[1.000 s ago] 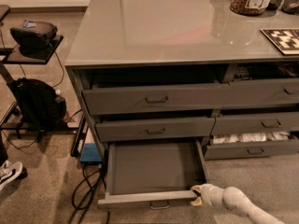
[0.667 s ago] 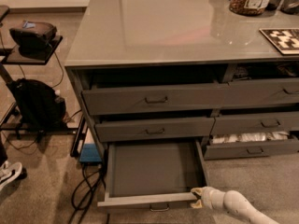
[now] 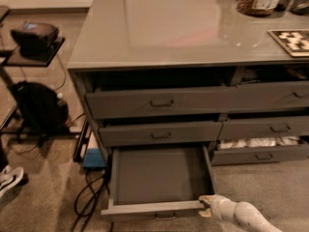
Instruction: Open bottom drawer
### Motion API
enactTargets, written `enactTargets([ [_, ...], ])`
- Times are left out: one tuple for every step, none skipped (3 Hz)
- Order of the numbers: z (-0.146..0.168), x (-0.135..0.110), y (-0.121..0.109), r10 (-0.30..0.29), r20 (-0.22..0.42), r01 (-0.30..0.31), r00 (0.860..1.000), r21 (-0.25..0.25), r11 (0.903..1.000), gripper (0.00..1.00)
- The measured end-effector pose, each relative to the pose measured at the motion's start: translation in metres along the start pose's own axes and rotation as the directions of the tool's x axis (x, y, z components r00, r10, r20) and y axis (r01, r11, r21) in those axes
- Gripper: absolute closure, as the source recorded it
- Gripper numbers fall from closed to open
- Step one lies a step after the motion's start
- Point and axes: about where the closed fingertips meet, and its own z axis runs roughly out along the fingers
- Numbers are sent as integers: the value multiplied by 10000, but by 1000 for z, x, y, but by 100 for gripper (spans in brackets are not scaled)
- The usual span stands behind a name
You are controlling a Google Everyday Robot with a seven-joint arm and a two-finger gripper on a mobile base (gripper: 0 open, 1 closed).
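Gripper [image 3: 206, 206] at bottom drawer [image 3: 159, 176] (flat, grey metal)

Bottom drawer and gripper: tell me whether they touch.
Touching. The camera view shows the gripper against the front of the bottom drawer at its right end, no gap between.

The gripper [image 3: 206, 206] sits at the front right corner of the bottom drawer [image 3: 159, 175], seemingly touching it.

The bottom drawer [image 3: 159, 175], shallow dark grey metal with a bare grey inside, stands pulled well out at the lower centre of the frame. Its flat front carries a small central bail handle [image 3: 165, 217]. The end effector [image 3: 206, 206] sits at the front's right corner.
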Motion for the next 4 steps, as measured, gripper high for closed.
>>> enactTargets([
  [-2, -1, 2, 2, 8, -2, 10000, 5, 10000, 100],
  [-12, -5, 16, 33, 61, -33, 10000, 37, 10000, 100],
  [-14, -6, 15, 33, 62, -33, 10000, 37, 10000, 81],
  [-14, -6, 15, 33, 62, -33, 10000, 37, 10000, 58],
])
